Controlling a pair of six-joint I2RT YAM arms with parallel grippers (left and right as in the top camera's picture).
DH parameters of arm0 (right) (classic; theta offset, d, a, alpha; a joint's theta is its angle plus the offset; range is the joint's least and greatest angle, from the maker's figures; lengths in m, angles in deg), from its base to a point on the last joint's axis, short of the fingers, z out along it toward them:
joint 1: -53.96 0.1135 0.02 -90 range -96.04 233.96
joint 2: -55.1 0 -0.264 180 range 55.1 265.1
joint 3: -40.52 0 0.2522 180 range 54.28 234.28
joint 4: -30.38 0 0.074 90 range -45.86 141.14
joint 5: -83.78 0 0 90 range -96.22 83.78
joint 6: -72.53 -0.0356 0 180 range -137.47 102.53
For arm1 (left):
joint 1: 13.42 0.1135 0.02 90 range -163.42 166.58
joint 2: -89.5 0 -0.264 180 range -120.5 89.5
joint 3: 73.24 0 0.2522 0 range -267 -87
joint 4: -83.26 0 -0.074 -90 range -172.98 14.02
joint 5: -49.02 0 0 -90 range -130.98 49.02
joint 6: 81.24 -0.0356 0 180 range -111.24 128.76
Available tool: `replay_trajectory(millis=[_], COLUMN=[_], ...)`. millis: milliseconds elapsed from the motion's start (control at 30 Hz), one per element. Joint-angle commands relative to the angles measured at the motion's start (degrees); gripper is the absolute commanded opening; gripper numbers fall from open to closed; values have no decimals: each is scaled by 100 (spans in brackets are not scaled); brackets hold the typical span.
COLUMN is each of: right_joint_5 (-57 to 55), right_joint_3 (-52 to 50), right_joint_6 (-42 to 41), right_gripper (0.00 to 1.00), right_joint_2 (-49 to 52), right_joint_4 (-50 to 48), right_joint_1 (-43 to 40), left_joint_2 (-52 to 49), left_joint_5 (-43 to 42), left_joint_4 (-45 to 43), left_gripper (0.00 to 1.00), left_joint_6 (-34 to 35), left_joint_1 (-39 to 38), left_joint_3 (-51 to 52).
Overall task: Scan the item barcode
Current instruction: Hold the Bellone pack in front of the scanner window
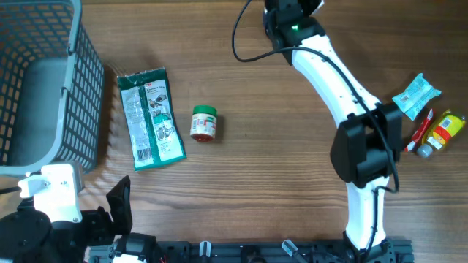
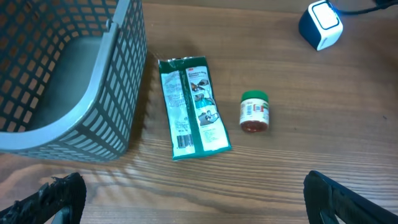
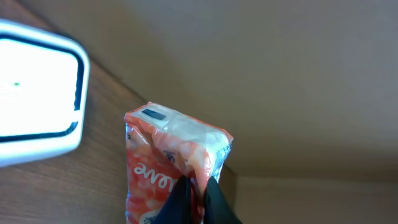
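Right claw [image 3: 196, 190] clenched on lower edge of orange snack packet [image 3: 165, 155], held just beside white scanner [image 3: 37, 118]. Packet judged light, soft, crinkly, film slippery; best pinched at seam, printed face left uncovered. Left claw [image 2: 193, 190] released, idle above worktop [image 2: 311, 124].

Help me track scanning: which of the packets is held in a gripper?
The orange packet, pinched in the shut right gripper beside the scanner; the green packet and pale blue packet lie loose on the table.

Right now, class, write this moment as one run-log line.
left claw: open | right claw: shut on orange packet, near scanner | green packet, jar: on table
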Motion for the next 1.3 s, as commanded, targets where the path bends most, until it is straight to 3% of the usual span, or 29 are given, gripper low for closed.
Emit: replay_trajectory(millis=[0, 600, 1067, 1267], right_joint_5=[-101, 686, 538, 225], right_joint_3=[173, 173, 173, 173], right_joint_6=[247, -905, -883, -367], right_gripper=[4, 4, 4, 4], right_joint_2=[273, 592, 881, 1016], right_joint_4=[-114, -345, -533, -1082], right_joint_1=[26, 81, 72, 33], left_joint_2=[4, 4, 4, 4], left_joint_5=[-31, -31, -31, -31], left_joint_4=[-11, -11, -11, -11], left_gripper=[100, 100, 100, 100], left_joint_6=[-68, -68, -68, -68], left_joint_1=[20, 20, 20, 20], left_joint_3=[-7, -7, -7, -7])
